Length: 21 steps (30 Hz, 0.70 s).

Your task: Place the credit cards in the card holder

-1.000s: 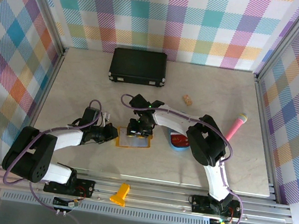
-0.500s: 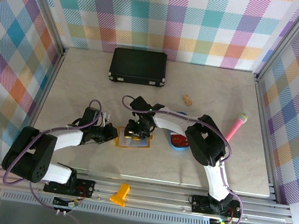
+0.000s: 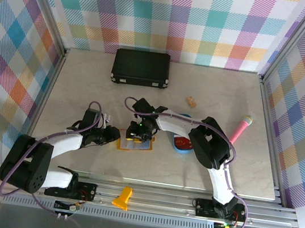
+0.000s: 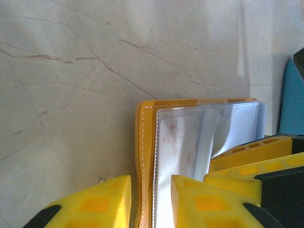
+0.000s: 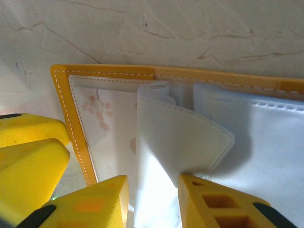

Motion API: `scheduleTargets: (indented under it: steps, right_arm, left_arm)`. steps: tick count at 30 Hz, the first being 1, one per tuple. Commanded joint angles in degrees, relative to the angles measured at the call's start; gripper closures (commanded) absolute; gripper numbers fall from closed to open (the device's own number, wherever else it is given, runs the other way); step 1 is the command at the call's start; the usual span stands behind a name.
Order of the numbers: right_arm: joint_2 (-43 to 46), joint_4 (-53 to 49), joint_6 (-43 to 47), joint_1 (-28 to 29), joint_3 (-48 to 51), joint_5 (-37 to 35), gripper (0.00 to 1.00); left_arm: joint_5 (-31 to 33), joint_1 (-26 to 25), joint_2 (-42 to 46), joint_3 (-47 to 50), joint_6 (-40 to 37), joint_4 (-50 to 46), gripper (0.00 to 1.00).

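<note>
The left gripper (image 4: 151, 183) is letting go. Its jaws, clamped until a moment ago, are now standing a little apart, straddling the stitched left edge of the holder (image 3: 135, 143) without clearly pressing it (so the pinning hand is easing off). The right gripper (image 5: 153, 183) is narrowing slightly and straddling a clear leaf (image 5: 180, 137) that is curling up from the spine; I cannot tell whether it is truly pinching that leaf. The holder is lying open on the table (image 3: 88, 81), a little left of the middle, between the two grippers and well to the near side of the black case (image 3: 141, 67). It is showing a mustard rim with white stitching and pale, glossy pockets. A pale card (image 5: 102, 118) with pink marks is seemingly sitting under the left pocket. Judging by this, one card is already in and the arms are still working at the holder.
</note>
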State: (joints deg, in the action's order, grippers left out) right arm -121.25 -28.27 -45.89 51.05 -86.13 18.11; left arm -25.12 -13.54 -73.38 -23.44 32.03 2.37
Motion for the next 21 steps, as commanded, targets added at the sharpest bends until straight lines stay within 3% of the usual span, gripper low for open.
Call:
scheduleTargets:
  steps: [1,7,12,21]
  right_arm:
    - [1.09,0.32,-0.86,0.37,0.52,0.79,0.67]
    - [0.27,-0.07,-1.15,0.46,-0.16,0.83,0.67]
    - [-0.12,-0.19,-1.31,0.58,-0.55,0.79,0.67]
    - [-0.91,-0.59,-1.51,0.59,-1.49,1.05,0.67]
  left_arm:
    - [1.39,-0.52,1.61,-0.95,0.14,-2.72,0.70]
    - [2.29,-0.57,3.48,-1.07,4.60,-6.56,0.72]
    - [1.35,-0.98,7.64,0.29,9.23,-7.69,0.80]
    - [1.84,-6.71,13.70,4.88,14.70,-4.72,0.86]
